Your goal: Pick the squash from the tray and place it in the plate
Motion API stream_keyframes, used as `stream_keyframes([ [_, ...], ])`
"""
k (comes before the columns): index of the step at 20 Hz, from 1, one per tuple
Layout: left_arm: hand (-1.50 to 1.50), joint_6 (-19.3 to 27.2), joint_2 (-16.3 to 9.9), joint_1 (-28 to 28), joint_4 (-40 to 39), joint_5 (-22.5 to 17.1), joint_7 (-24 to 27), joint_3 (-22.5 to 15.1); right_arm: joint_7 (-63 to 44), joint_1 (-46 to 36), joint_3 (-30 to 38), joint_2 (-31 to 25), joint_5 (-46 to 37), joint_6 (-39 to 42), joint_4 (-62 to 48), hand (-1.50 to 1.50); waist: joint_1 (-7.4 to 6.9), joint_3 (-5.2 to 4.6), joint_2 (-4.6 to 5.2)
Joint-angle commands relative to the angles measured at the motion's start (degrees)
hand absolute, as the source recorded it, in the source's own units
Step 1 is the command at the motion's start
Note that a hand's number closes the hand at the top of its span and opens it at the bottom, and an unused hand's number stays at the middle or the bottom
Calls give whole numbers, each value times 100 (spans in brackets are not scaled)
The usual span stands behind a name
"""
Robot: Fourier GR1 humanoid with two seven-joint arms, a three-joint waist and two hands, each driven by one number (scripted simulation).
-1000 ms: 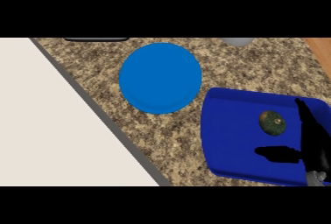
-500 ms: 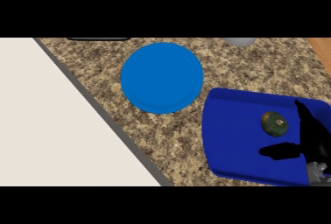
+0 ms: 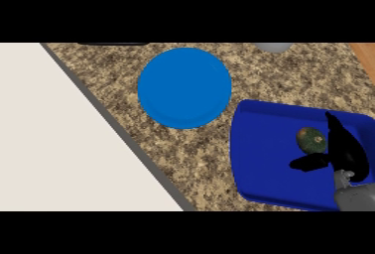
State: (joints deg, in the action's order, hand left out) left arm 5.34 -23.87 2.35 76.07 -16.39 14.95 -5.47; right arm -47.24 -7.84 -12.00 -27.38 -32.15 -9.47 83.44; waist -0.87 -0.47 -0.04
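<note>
Scanning left to right: bare plate (image 3: 184, 88) on the counter (image 3: 117, 74), then the blue tray (image 3: 267, 158), squash (image 3: 311, 140) lying in its right part. Right hand (image 3: 344, 151) sits just right of the squash, fingers straight, thumb spread below it, nothing held. Pre-grasp step, I'd say. Next: close around the squash, lift, carry left to the plate. Left hand not visible.

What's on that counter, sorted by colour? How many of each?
Blue: 2, the plate and the tray
Green: 1, the squash
Grey: 1, an object cut off at the top edge
Black: 1, a dark-rimmed object cut off at the top edge, left of the grey one
Total: 5
</note>
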Motion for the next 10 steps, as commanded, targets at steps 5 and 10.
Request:
stream_keyframes([
  [5,0,-168,51,-251,182,257,-438,-60,435,-276,391,139,-61,174,-776,-150,74,49,5],
  [10,0,-34,159,-367,263,418,-550,-174,1038,-306,176,324,-43,282,-988,150,77,51,7],
])
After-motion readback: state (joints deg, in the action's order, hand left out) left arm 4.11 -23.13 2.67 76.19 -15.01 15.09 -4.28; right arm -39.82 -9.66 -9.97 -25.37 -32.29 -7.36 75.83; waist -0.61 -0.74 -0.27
